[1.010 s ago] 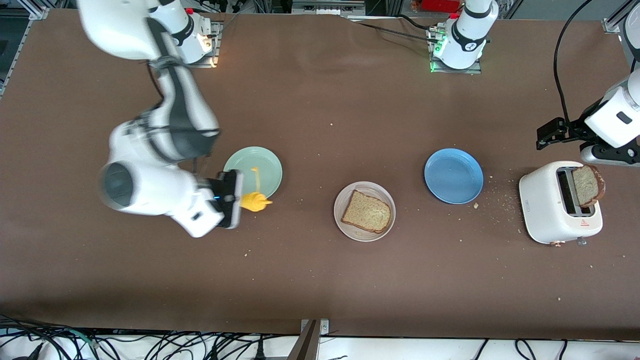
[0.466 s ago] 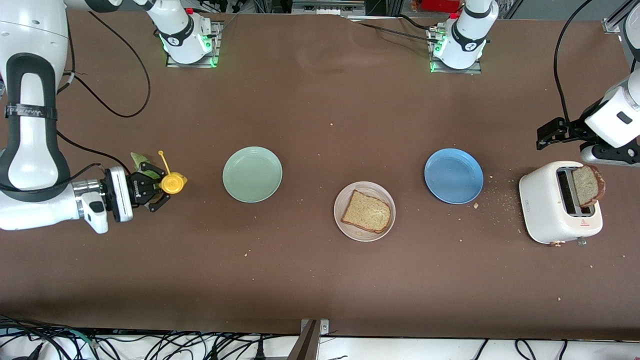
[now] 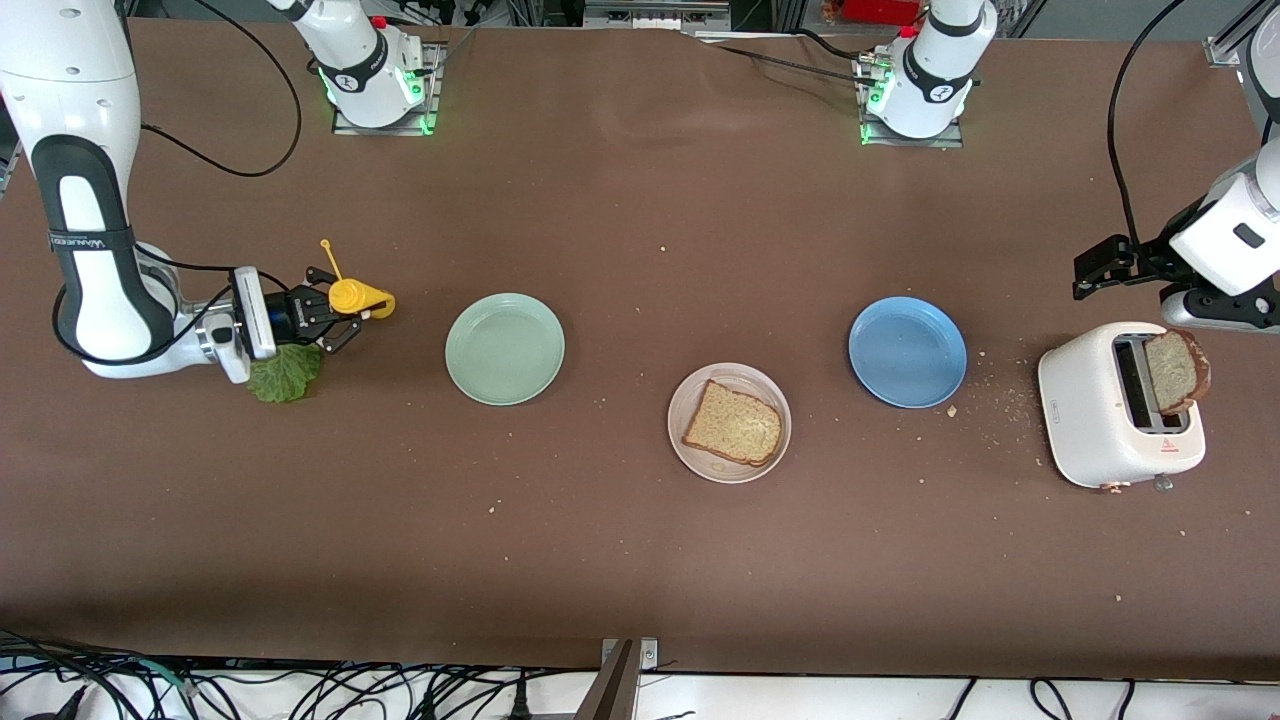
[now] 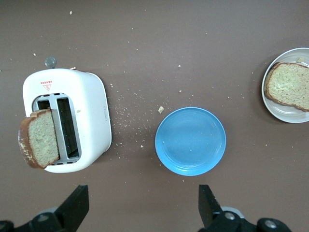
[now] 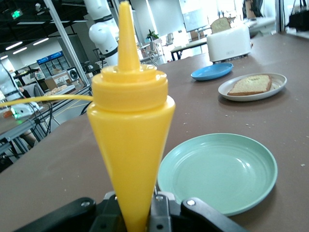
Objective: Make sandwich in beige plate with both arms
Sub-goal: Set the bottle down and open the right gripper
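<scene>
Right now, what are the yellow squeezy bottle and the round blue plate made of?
The yellow squeeze bottle looks like smooth, slightly glossy plastic: one even colour, moulded cap ridges, soft highlights. The round blue plate is probably matte plastic or melamine: flat uniform colour, only a faint sheen. Painted ceramic cannot be ruled out.

- I see a yellow squeeze bottle [image 3: 357, 297] with a thin yellow cap tether
- Green crinkled lettuce leaf [image 3: 285, 374] on the brown table [image 3: 640, 560]
- Mint-green plate [image 3: 505, 349]; blue plate [image 3: 907, 352]
- Beige plate [image 3: 729, 466], ringed rim, carrying a speckled tan bread slice [image 3: 733, 423] with brown crust
- White toaster [image 3: 1105, 420] with red marking; second brown-crusted slice [image 3: 1175, 371] in it
</scene>
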Controlling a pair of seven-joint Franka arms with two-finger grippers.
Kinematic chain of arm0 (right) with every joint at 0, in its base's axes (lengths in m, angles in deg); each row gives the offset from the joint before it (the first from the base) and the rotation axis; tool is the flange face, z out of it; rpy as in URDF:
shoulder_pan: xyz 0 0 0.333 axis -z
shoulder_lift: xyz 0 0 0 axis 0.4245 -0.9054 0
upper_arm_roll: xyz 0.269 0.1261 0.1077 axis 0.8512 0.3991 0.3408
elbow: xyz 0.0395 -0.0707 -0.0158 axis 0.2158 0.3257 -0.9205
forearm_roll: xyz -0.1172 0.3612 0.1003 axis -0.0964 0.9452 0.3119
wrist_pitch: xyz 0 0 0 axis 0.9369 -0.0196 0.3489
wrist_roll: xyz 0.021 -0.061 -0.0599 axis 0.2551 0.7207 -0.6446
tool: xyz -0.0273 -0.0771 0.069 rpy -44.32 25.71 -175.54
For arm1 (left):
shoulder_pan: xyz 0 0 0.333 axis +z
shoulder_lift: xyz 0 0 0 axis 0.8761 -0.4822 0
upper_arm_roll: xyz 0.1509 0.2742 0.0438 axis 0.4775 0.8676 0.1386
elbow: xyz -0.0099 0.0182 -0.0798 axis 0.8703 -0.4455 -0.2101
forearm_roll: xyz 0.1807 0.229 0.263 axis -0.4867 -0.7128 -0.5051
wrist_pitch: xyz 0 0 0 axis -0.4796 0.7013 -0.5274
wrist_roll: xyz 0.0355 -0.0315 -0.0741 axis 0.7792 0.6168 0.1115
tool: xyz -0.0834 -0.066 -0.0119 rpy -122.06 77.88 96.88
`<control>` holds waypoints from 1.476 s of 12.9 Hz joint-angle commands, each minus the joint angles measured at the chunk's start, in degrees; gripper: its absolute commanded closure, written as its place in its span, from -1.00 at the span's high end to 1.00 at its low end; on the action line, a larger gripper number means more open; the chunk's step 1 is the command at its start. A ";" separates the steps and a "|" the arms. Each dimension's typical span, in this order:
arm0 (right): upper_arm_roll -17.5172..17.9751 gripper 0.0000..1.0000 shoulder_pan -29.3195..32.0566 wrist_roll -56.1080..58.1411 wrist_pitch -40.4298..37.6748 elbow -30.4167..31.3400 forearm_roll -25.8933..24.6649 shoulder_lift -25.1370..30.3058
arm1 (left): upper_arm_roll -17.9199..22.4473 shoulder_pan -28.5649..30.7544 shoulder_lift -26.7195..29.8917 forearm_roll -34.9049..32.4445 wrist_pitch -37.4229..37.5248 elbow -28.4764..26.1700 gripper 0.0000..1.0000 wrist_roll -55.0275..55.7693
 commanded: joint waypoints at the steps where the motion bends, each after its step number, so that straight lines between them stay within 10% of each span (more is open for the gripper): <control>1: -0.01 -1.00 1.86 9.82 0.95 3.85 1.61 -0.19 | 0.10 0.16 0.31 1.01 1.11 0.81 1.00 -0.90; 19: 0.25 -1.00 2.57 22.69 6.31 -0.38 4.59 -11.63 | 0.19 0.16 0.22 0.84 1.11 0.81 1.00 -0.90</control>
